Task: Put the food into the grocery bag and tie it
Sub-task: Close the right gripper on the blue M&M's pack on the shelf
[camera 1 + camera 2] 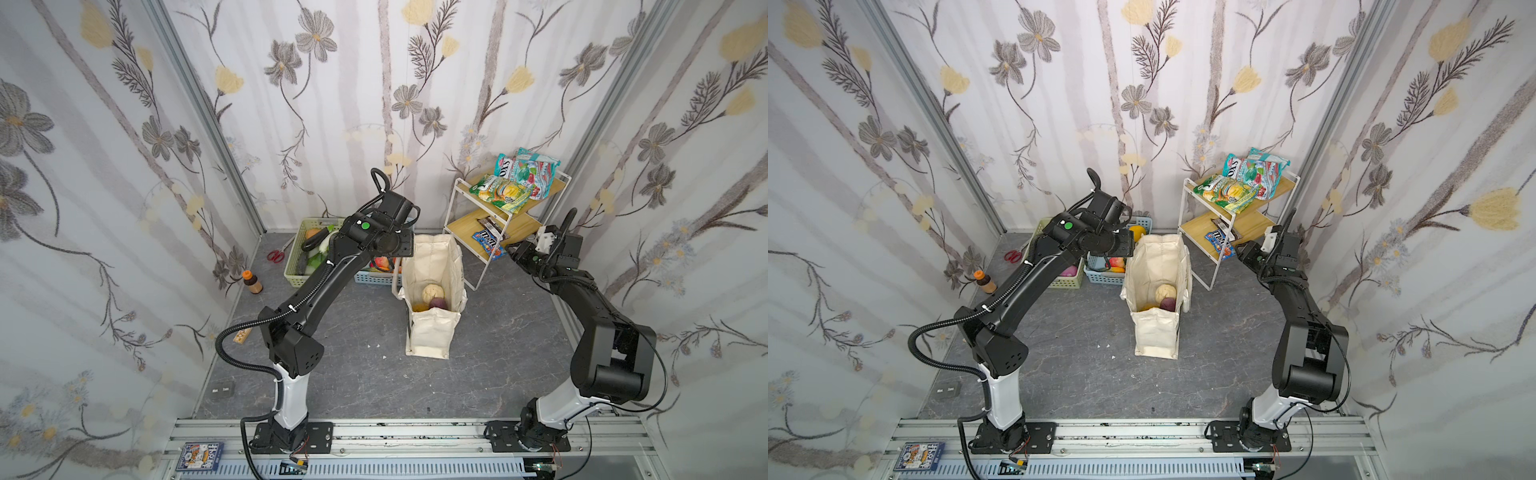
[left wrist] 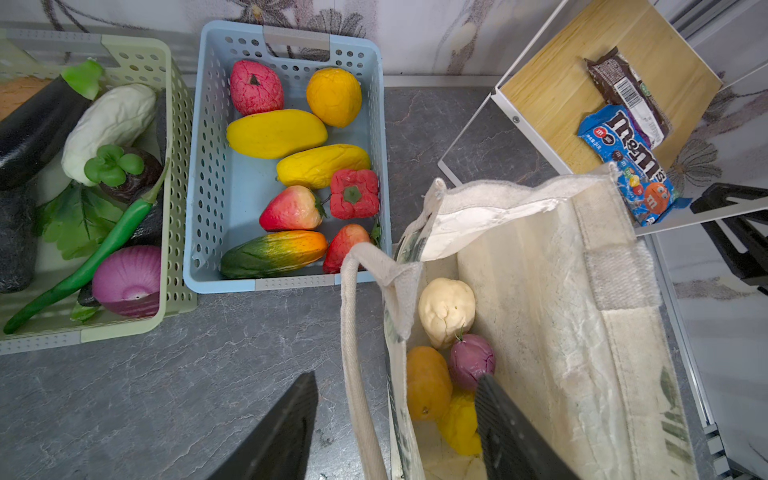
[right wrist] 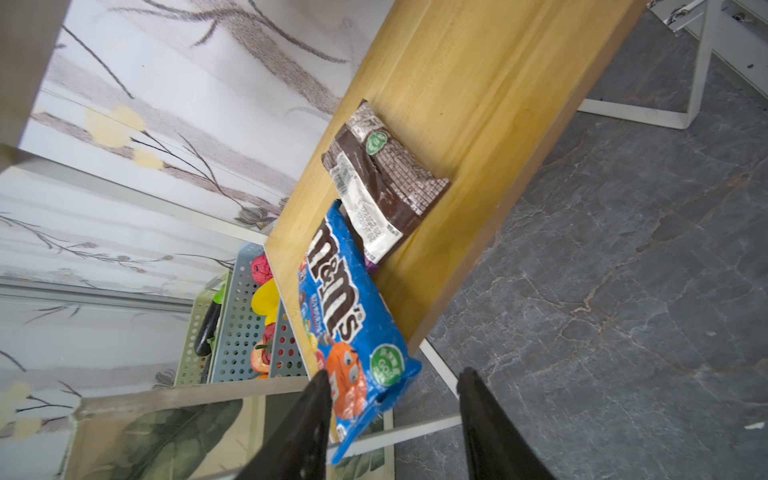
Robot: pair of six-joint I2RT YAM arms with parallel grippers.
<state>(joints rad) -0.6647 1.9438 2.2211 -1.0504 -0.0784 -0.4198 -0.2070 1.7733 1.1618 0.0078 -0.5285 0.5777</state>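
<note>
Cream canvas grocery bag [image 1: 432, 332], open on tabletop [image 1: 353, 374], holds four toy fruits [image 2: 446, 316]; blue candy packet [image 3: 353, 316] lies on wooden shelf [image 3: 478, 104] between open right jaws; left jaws open at bag mouth; handles [image 2: 353, 332] untied.

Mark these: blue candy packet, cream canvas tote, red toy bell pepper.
Blue candy packet [image 3: 345, 299]: right wrist view, centre of printed face.
Cream canvas tote [image 1: 432, 336]: a top view, near outer panel.
Red toy bell pepper [image 2: 354, 194]: left wrist view, stem end.
</note>
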